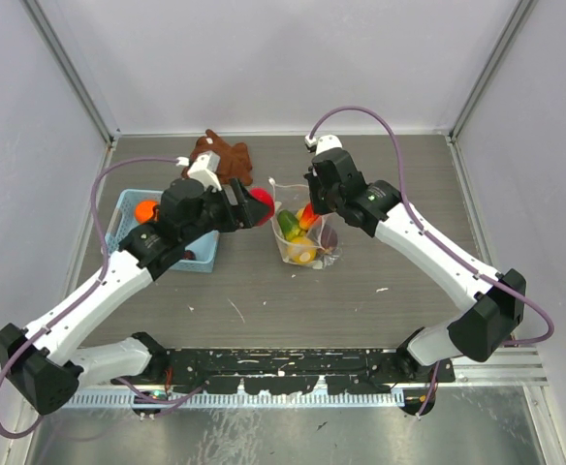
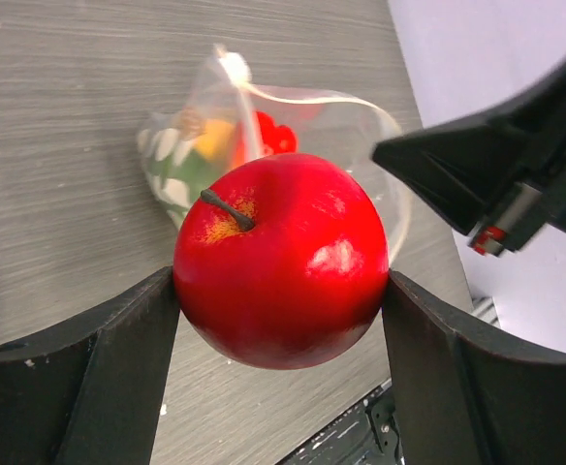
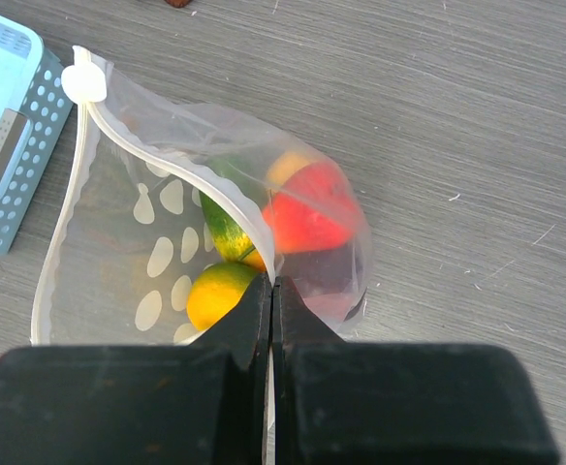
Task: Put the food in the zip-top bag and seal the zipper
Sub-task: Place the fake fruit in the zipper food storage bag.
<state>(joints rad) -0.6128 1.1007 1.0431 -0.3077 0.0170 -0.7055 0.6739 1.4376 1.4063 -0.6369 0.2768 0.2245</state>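
One glossy red toy apple (image 2: pixel 283 257) clamped by left gripper (image 2: pixel 281 300); right gripper (image 3: pixel 271 291) pinched clear dotted plastic bag (image 3: pixel 109 242) rim. Mid-filling; next likely: apple over mouth.

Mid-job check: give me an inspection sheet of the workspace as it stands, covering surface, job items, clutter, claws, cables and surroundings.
Surface: grey wood-grain table, with a few pale specks.
Job's things: zip-top bag has its mouth open, with a yellow piece, a green-orange piece and a red piece inside. The red apple is not yet in the bag. An orange piece lies in the blue basket.
Clutter: brown cloth at the far edge.
Claws: left claw is shut on the red apple. Right claw is pinching the bag's zipper.
Cables: purple cable loops along each arm.
Surroundings: plain pale walls.
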